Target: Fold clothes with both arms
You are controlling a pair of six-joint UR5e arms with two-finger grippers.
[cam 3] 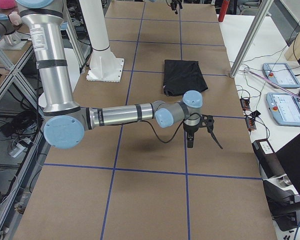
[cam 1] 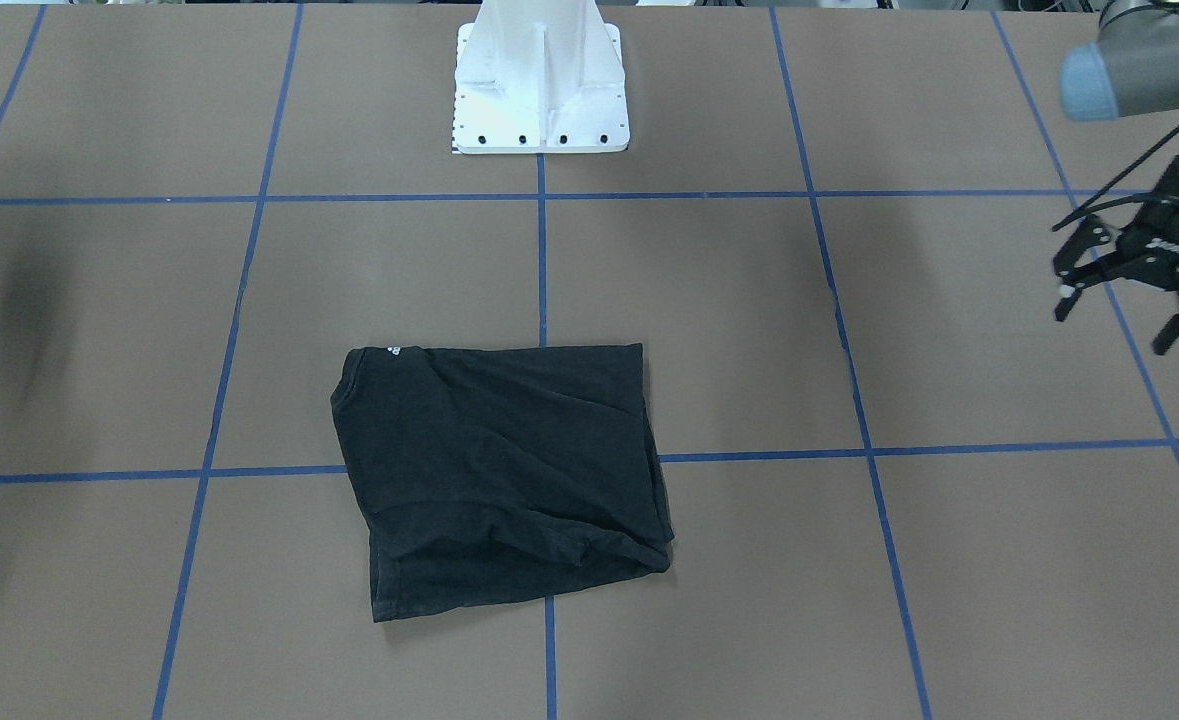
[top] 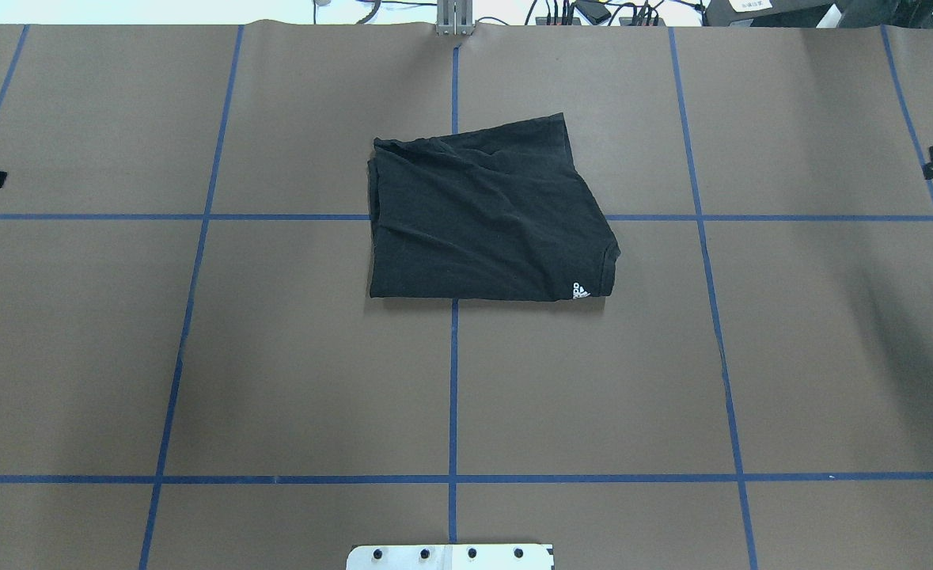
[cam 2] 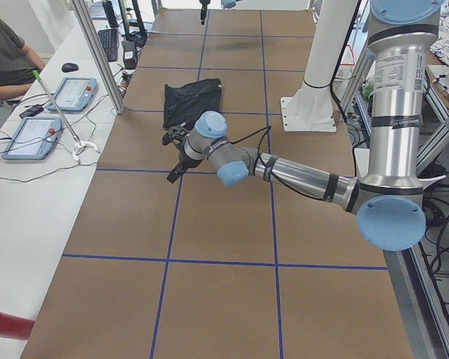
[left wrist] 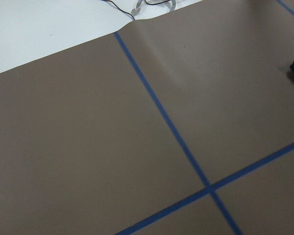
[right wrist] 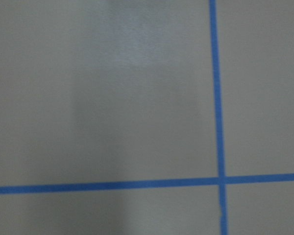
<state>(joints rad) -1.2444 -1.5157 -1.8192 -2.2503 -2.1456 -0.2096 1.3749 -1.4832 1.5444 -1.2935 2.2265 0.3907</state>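
Black T-shirt [top: 486, 222] lies centre of the overhead view, slightly above the middle, on the brown table [top: 276, 356]. It is already a compact rectangle several layers thick, plain side up, with a small white logo [top: 582, 290] at its lower right corner; the upper right edge runs a bit skewed. Left gripper [cam 1: 1127, 312] hangs at the right edge of the front-facing view, well apart from the shirt, fingers spread wide with nothing between them. Right gripper [cam 3: 204, 141] hovers over bare table at lower centre of the right side view, also well clear of the cloth. Only a sliver of it shows at the overhead's right edge, so I cannot tell its finger spread. Both grippers sit out wide, likely because folding looks finished or nearly so and the shirt is left unobstructed. One more halving fold at most seems left.
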